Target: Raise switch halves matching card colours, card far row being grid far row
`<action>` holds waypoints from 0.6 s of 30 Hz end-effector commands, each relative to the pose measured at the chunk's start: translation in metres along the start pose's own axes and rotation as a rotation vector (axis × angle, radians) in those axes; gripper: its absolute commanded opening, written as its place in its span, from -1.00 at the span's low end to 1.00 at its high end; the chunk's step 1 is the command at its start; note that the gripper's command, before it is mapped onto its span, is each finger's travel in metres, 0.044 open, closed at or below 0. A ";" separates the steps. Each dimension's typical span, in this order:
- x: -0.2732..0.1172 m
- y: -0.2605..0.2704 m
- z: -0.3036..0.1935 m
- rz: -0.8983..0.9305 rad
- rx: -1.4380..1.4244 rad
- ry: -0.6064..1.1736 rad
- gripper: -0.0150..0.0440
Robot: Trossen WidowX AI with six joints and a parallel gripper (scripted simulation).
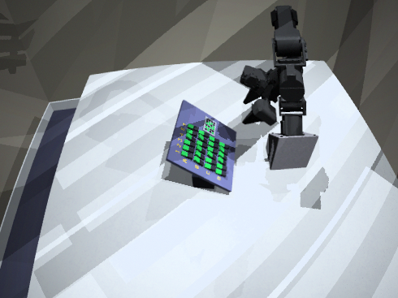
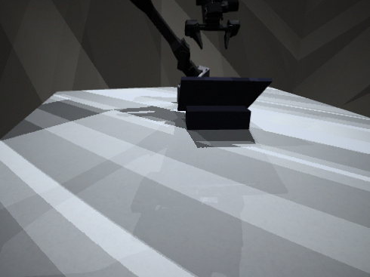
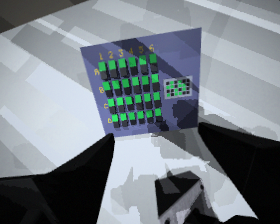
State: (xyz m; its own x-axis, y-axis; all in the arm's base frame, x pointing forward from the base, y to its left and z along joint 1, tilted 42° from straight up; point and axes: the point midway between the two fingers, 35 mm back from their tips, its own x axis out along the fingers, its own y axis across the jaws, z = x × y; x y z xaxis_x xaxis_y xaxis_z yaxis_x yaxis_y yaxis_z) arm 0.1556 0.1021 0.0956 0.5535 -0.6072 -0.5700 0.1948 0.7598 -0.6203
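Observation:
The tilted blue panel holds switches in rows A to D and columns 1 to 6. Each switch shows a green half and a dark half; which half is raised is too small to tell surely. The small card, a white-edged square pattern of green and dark grey, lies on the panel beside the column 6 end. My gripper is open and empty, fingers wide apart. It hangs above the panel's level, on the arm's side, touching no switch. The exterior view shows only the panel's back.
A dark block supports the panel from below. The arm's grey base stands on the pale table. A long dark blue trough runs along the table's left edge in the top view. Shadow falls across part of the panel.

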 end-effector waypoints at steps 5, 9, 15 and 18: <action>0.038 0.037 0.022 0.017 -0.011 -0.006 0.42; 0.084 0.059 0.047 -0.010 -0.014 -0.029 0.06; 0.099 0.062 0.054 -0.027 -0.014 -0.036 -0.47; 0.099 0.062 0.054 -0.027 -0.014 -0.036 -0.49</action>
State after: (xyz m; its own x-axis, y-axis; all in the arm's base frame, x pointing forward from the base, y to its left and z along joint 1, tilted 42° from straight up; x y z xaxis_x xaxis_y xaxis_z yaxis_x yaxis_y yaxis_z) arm 0.2543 0.1052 0.0348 0.5715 -0.6088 -0.5502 0.1943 0.7518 -0.6301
